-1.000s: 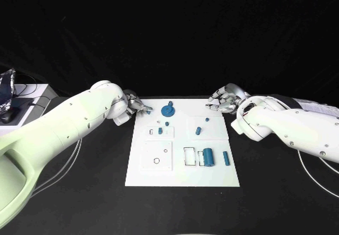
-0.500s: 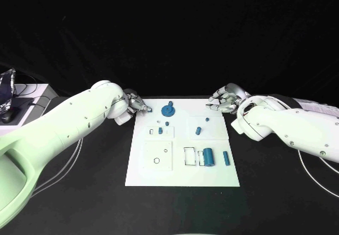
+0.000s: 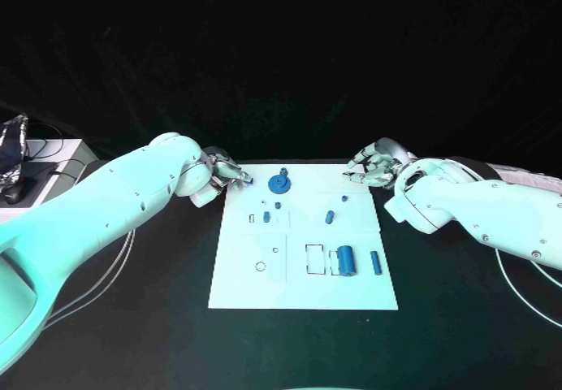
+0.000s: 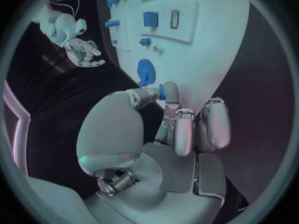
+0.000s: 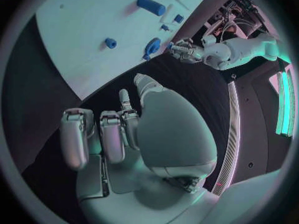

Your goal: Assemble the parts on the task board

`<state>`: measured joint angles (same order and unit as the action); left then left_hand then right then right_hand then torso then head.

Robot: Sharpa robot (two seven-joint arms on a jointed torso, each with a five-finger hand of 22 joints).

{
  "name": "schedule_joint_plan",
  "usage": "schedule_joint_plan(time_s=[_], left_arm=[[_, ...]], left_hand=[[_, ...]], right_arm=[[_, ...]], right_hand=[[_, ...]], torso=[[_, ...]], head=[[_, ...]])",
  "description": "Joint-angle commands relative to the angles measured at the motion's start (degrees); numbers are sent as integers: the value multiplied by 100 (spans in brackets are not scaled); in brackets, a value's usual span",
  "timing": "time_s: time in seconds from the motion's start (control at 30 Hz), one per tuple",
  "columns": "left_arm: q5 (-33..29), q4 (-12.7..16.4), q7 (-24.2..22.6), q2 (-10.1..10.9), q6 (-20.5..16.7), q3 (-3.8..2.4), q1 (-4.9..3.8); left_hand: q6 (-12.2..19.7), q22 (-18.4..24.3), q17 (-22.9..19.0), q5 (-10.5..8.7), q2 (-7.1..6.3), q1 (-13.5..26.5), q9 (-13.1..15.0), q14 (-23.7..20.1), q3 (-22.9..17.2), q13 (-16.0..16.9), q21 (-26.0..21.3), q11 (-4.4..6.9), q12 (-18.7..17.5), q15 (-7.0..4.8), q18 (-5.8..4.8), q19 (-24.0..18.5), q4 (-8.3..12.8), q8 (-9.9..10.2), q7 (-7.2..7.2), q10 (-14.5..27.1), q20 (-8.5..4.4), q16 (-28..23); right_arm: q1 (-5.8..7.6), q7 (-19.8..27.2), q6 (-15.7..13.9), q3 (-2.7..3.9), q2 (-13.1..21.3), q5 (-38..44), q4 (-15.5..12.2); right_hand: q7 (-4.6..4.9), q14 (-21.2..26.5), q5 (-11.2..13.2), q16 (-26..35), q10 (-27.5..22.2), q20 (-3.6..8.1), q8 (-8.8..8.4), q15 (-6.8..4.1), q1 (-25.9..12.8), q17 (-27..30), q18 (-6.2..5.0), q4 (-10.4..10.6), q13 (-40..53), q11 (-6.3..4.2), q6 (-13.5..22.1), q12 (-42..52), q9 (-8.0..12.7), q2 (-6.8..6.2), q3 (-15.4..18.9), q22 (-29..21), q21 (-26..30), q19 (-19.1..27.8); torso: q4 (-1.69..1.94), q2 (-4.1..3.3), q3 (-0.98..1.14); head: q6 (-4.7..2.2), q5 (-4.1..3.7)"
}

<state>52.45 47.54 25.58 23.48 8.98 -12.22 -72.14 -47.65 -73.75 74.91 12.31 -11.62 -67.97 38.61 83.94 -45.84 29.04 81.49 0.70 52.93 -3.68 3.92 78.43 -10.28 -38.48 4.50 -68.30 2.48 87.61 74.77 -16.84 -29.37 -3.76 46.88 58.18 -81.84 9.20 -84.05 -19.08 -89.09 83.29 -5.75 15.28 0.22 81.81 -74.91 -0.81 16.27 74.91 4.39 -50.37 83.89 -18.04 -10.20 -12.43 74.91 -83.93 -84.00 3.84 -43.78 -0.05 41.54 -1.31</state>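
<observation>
The board (image 3: 302, 276) lies flat in the middle of the black surface (image 3: 140, 325), its sides nearly equal. On it, at about 12 o'clock near the far edge, sits a blue gear (image 3: 278, 182). Below it, toward the centre, a small peg (image 3: 267, 217) stands at about 10 o'clock and another peg (image 3: 329, 216) at about 1 o'clock, with a tiny stud (image 3: 343, 197) just beyond the second. At about 4 o'clock from the centre a thick cylinder (image 3: 347, 261) lies on its side, a thinner pin (image 3: 375, 261) just beside it to the right, both parallel to the board's left and right sides. An outlined rectangular slot (image 3: 315, 258) sits just left of the cylinder, and a small ring outline (image 3: 260, 266) at about 8 o'clock.

The left hand (image 3: 222, 175) is at the board's far left corner, at about 11 o'clock. In the left wrist view its fingers (image 4: 177, 129) are curled in, and a small blue piece (image 4: 161, 90) shows at the tips of thumb and finger, near the gear; it looks pinched there.

The right hand (image 3: 373, 169) hovers off the far right corner, at about 1 o'clock, over the surface. Its fingers (image 5: 112, 134) are curled loosely, apart from the thumb, with nothing in them.
</observation>
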Motion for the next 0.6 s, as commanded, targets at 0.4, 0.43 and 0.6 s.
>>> schedule_joint_plan(time_s=[0.4,0.43,0.6], left_arm=[[-441,1031,211,557,123,182,-5],[-405,1121,211,604,95,216,-4],[-143,1524,200,803,-83,341,6]], left_hand=[[-346,-182,1183,224,105,409,832,515,-685,422,124,79,314,-87,-36,153,760,-243,-177,-370,-43,83],[-363,-197,1193,232,115,429,827,518,-688,449,132,85,333,-92,-40,164,763,-245,-185,-394,-47,88],[-462,-296,1237,276,164,546,791,531,-708,616,184,121,442,-121,-63,234,787,-262,-225,-529,-75,110]], right_arm=[[-3,34,69,1,40,39,-3],[-3,34,70,1,44,39,-5],[-8,38,70,1,60,37,-17]], right_hand=[[7,-503,-39,37,16,-10,22,-9,-13,-1109,-71,1,844,6,31,22,-6,-34,-29,1108,22,-350],[7,-503,-39,37,16,-10,22,-9,-13,-1109,-71,1,844,6,31,22,-6,-34,-29,1108,22,-350],[7,-503,-39,37,16,-10,22,-9,-13,-1109,-71,1,844,6,31,22,-6,-34,-29,1108,22,-350]], torso=[[24,92,57],[30,104,59],[40,146,68]], head=[[55,34],[66,30],[102,39]])
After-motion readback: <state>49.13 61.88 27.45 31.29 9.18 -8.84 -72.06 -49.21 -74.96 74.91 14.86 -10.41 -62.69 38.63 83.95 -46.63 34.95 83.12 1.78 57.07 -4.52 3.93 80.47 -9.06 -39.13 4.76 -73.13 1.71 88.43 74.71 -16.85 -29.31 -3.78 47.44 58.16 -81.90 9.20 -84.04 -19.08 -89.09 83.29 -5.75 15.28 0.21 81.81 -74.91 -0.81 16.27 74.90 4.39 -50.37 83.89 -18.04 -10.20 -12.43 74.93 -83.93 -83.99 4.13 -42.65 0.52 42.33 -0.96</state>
